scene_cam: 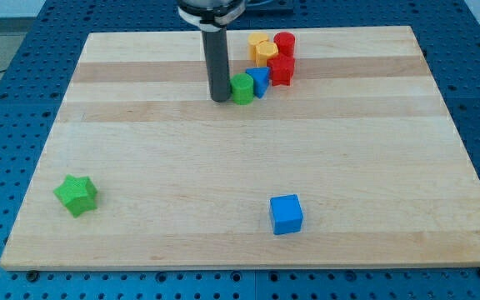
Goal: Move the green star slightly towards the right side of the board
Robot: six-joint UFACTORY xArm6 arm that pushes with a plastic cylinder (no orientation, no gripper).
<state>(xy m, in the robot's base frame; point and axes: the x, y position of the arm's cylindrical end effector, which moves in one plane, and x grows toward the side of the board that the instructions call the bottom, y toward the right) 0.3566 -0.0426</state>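
Observation:
The green star [76, 195] lies near the view's bottom left of the wooden board [248, 208]. My tip [221, 98] is far from it, near the view's top centre, touching or just left of a small green block [242, 88]. That green block sits at the left end of a cluster: a blue block [259, 80], a red block [282, 70], a red cylinder [284, 44] and a yellow block [262, 48].
A blue cube [287, 214] stands alone near the view's bottom, right of centre. The board rests on a blue perforated table [7, 75].

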